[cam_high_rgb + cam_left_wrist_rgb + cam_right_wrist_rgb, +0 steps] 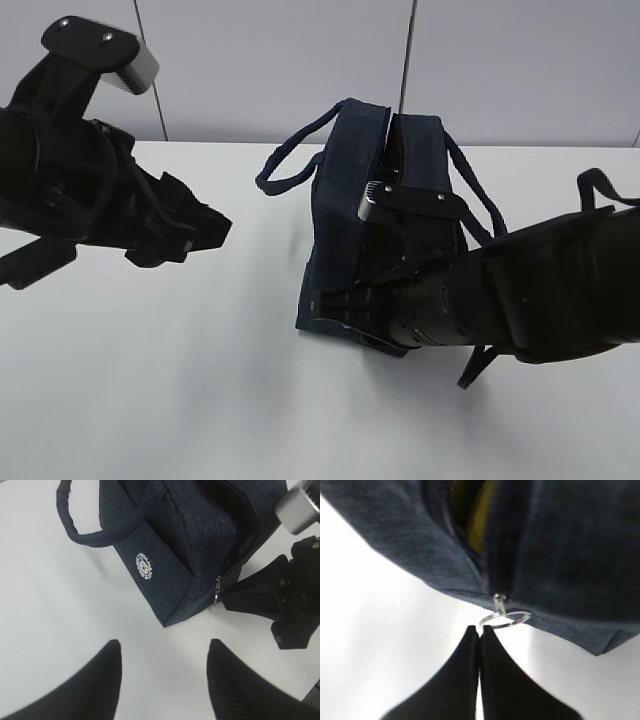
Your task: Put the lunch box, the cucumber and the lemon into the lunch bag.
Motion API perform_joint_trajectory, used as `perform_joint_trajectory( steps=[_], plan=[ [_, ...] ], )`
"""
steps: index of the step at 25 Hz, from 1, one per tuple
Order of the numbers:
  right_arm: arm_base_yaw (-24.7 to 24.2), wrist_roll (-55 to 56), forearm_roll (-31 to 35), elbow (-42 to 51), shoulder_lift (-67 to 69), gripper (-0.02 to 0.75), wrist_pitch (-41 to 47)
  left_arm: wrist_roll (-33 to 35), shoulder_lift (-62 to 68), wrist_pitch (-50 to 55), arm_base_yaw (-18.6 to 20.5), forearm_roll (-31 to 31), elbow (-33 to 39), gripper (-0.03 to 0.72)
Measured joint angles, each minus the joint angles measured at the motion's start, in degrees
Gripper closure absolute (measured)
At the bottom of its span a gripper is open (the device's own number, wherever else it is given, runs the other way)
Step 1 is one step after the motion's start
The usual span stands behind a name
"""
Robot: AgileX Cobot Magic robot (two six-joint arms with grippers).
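Observation:
The dark navy lunch bag (350,200) stands on the white table (150,380), top partly unzipped. My right gripper (315,300) is at the bag's near end. In the right wrist view it (480,627) is shut, with the near edge of the metal ring pull (506,618) pinched at its tips. Above the slider, a yellow patch, apparently the lemon (480,515), shows through the open zipper gap. My left gripper (164,647) is open and empty, hovering left of the bag (170,545). The lunch box and cucumber are hidden.
The bag's loop handles (290,165) hang out on both sides. Its white emblem (144,566) faces the left gripper. A grey panelled wall (280,60) runs behind the table. The right arm (540,290) lies across the table's right side.

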Motion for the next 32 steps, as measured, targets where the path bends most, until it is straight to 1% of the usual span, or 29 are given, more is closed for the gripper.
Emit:
perform_joint_trajectory(
  steps=[1,2,16,20,21,22,24,26,27,29,32],
  plan=[
    [0.0,-0.2,0.0,0.0,0.0,0.736,0.0,0.0,0.0,0.0,0.0,0.0,0.0,0.314],
    [0.0,-0.6,0.0,0.0,-0.1,0.738,0.0,0.0,0.0,0.0,0.0,0.0,0.0,0.314],
    [0.0,-1.2,0.0,0.0,-0.4,0.738,6.6,0.0,0.0,0.7,0.0,0.0,0.0,0.314],
    [0.0,-2.0,0.0,0.0,-0.4,0.736,3.1,0.0,0.0,0.8,0.0,0.0,0.0,0.314],
    [0.0,-2.6,0.0,0.0,-0.4,0.719,2.2,0.0,0.0,0.8,0.0,0.0,0.0,0.314],
    [0.0,-3.0,0.0,0.0,-0.4,0.685,1.8,0.0,0.0,0.9,0.0,0.0,0.0,0.314],
    [0.0,-3.5,0.0,0.0,-0.4,0.578,1.7,0.0,0.0,0.9,0.0,0.0,0.0,0.314],
    [0.0,-3.3,0.0,0.0,-0.4,0.434,1.9,0.0,0.0,1.2,0.0,0.0,0.0,0.314],
    [0.0,-3.0,0.0,0.0,-0.4,0.39,1.9,0.0,0.0,1.3,0.0,0.1,0.0,0.314],
    [0.0,-1.9,0.0,0.0,-0.4,0.337,1.9,0.0,0.0,1.6,0.0,0.1,0.0,0.314],
    [0.0,-0.2,0.0,0.0,0.9,0.314,1.9,0.0,0.0,1.9,0.0,0.1,0.0,0.314]
  ],
)
